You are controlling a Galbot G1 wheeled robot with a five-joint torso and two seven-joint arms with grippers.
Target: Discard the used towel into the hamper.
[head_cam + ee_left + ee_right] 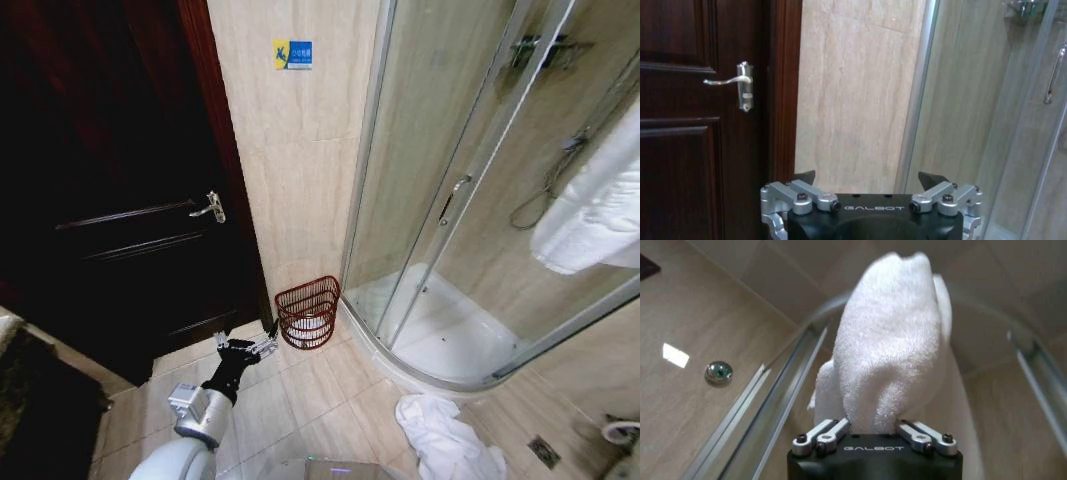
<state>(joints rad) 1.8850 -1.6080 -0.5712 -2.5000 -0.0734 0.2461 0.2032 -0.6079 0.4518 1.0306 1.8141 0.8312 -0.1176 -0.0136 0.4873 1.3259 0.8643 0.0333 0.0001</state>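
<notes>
Nearest to you, the right gripper (875,432) is pinched shut on a towel (890,345): in the right wrist view the white terry bunches out from between the fingers, with the curved rail and glass of the shower enclosure (470,230) beyond it. In the head view that same towel (598,205) shows at the right edge, well above the floor, so you are holding it high enough that nothing drags on the tiles.

A second white towel (445,440) lies crumpled on the floor just outside the shower's curved kerb, touching nothing of the robot. I cannot tell from these views which of the two counts as the used one; the one in your grip is the likelier, I judge.

Your left gripper (245,350) is held well above the floor tiles with its fingers (805,177) spread wide and nothing between them, pointed toward the wall strip between the dark door (110,190) and the shower. It looks parked out of the way rather than working.

Farther off, the hamper (308,310) stands upright on the floor, flat back against the wall, between the door frame and the shower. It is open at the top and has something white lying at the bottom. The held towel is well apart from it, so the carry across is not yet done.
</notes>
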